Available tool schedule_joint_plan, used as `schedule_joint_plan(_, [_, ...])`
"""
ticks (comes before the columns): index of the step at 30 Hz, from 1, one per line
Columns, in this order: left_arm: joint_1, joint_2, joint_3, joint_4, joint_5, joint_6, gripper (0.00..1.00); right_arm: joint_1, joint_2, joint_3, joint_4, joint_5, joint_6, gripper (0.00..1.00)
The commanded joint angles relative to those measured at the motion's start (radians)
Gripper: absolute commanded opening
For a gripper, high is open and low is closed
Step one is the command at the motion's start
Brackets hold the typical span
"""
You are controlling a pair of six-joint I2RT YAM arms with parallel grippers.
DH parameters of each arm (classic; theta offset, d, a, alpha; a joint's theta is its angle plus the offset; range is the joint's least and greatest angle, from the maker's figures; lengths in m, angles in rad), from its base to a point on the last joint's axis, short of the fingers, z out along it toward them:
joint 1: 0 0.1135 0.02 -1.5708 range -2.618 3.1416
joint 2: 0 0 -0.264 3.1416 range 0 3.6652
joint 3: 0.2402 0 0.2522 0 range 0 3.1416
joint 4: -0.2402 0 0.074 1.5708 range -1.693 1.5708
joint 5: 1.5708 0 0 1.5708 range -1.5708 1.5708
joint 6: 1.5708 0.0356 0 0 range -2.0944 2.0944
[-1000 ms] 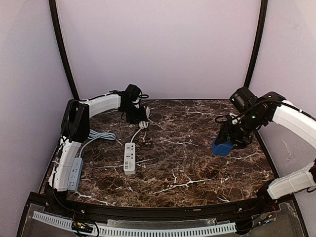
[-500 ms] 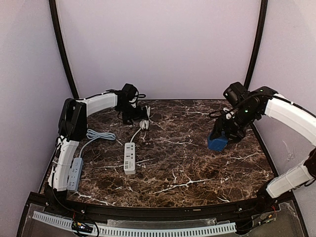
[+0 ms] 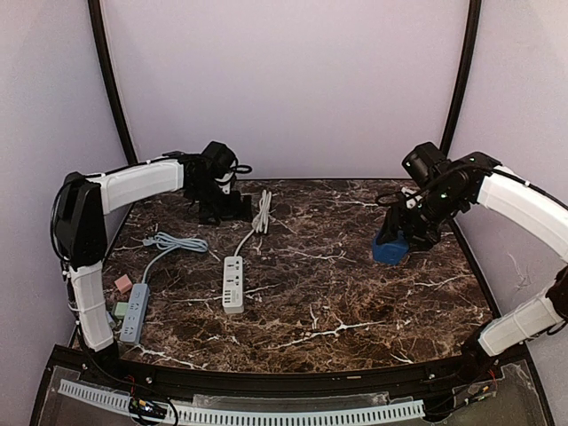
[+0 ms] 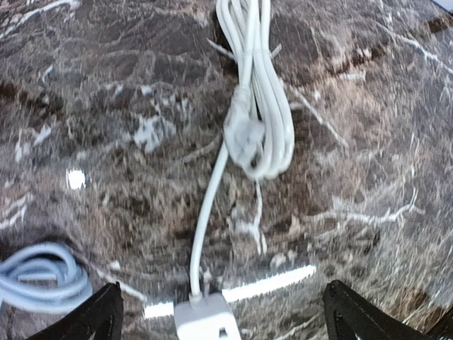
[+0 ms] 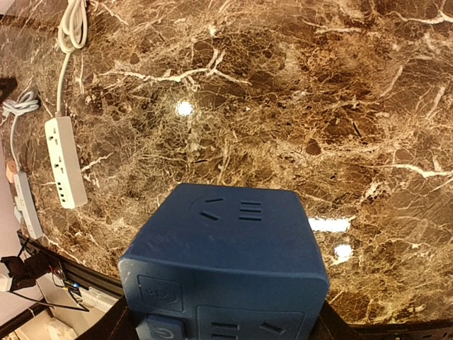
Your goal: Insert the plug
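The white plug (image 4: 244, 136) lies on the marble inside its coiled white cable (image 3: 261, 213), which runs to a white power strip (image 3: 233, 284); the strip's end (image 4: 205, 319) shows in the left wrist view. My left gripper (image 3: 229, 209) hovers open just left of the coil. Its black fingertips (image 4: 99, 319) stand wide apart with nothing between them, and the gripper (image 4: 223, 312) is above the strip's cable end. My right gripper (image 3: 399, 238) is shut on a blue cube socket (image 3: 390, 249) at the right. In the right wrist view the cube (image 5: 226, 255) fills the space between the jaws.
A grey power strip (image 3: 135, 312) with a light blue cable (image 3: 173, 241) lies along the left edge, beside small pink (image 3: 122, 284) and green (image 3: 120, 309) pieces. Curved black posts (image 3: 111, 80) rise at the back corners. Walls close in left, right and behind.
My left gripper opened and let go of the white cable bundle, which now lies on the table; that arm swung left and back. The right arm carried the blue cube slightly left and back.
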Motion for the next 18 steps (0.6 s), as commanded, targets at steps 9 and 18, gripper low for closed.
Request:
schedule_joint_plan(9, [-0.269, -0.313, -0.483, 0.010, -0.136, -0.208, 0.99, -0.006, -0.019, 0.047, 0.016, 0.037, 0.051, 0.00])
schedule_joint_plan(18, [-0.326, -0.290, -0.550, 0.026, -0.179, -0.318, 0.93, -0.006, -0.015, 0.022, 0.031, 0.002, 0.019, 0.00])
